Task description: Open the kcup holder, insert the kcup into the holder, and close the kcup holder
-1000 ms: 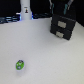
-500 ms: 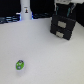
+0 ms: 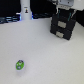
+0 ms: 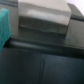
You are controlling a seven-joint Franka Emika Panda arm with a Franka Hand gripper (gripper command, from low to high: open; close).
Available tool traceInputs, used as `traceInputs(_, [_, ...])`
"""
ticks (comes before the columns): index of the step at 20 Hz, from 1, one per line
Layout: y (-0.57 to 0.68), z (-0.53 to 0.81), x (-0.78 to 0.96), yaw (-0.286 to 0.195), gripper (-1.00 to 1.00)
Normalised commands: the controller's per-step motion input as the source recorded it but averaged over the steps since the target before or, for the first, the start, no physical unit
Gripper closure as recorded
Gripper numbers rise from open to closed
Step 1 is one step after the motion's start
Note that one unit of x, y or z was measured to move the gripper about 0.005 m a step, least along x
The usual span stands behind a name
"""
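Observation:
The kcup holder [image 3: 63,26] is a black boxy unit with pale marks on its front, standing at the back on the exterior view's right, and looks closed. The kcup [image 3: 20,64], a small pod with a bright green lid, lies on the white table [image 3: 47,57] far off at the front left. My gripper [image 3: 64,6] hangs just above and behind the holder's top, apart from the pod. Its fingers are too blurred to read. The wrist view is a blurred close-up of a dark surface [image 4: 45,62] and a grey block [image 4: 44,19]; the pod is not in it.
A white upright object [image 3: 24,10] with a blue glow stands at the back left among dark items. A teal shape [image 4: 4,27] shows at the edge of the wrist view.

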Motion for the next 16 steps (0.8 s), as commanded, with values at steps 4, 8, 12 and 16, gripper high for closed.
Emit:
traceInputs(4, [0.0,-0.54,-0.46,-0.116,-1.0])
traceInputs(8, [0.0,-0.52,-0.43,-0.096,-1.0])
traceInputs(12, [0.01,-0.18,-0.24,-0.066,1.0])
traceInputs(16, [0.0,0.0,0.0,0.0,1.0])
